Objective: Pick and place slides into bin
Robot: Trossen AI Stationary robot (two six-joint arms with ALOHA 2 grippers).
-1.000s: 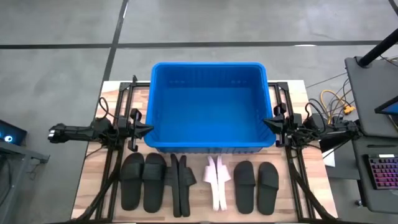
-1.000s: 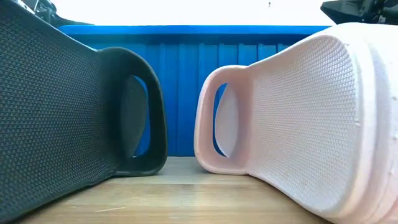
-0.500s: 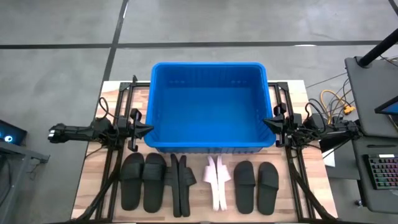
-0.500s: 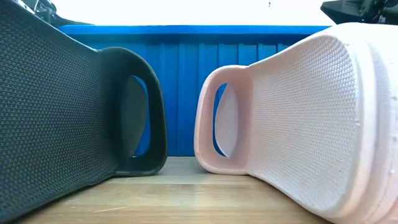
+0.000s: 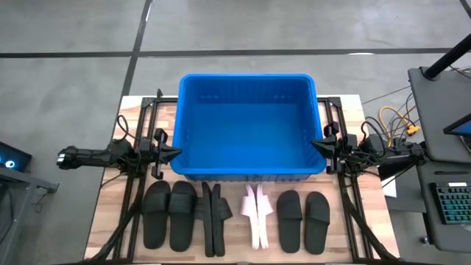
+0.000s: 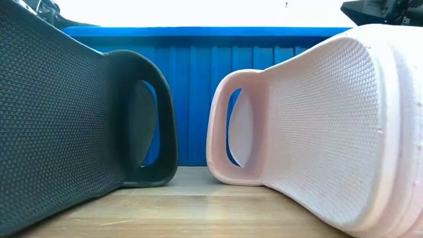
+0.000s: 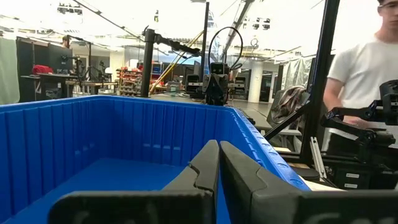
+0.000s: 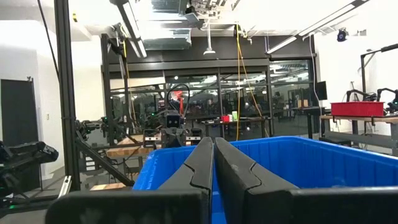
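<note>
The blue bin (image 5: 247, 125) stands at the table's far middle, and nothing shows inside it. In front of it lie slides in a row: a black pair (image 5: 169, 213) flat at left, a black pair (image 5: 214, 218) on edge, a pale pink pair (image 5: 257, 213) on edge, a black pair (image 5: 302, 219) flat at right. The low view shows a black slide (image 6: 79, 112) and a pink slide (image 6: 317, 125) close up, on edge. My left gripper (image 5: 176, 153) is shut at the bin's left wall. My right gripper (image 5: 315, 144) is shut at the bin's right wall. Both are empty.
The arms' dark frames (image 5: 136, 184) run along both table sides. A desk with a keyboard (image 5: 449, 202) and cables stands right of the table. A person in a white shirt (image 7: 364, 68) shows beyond the table in the left wrist view.
</note>
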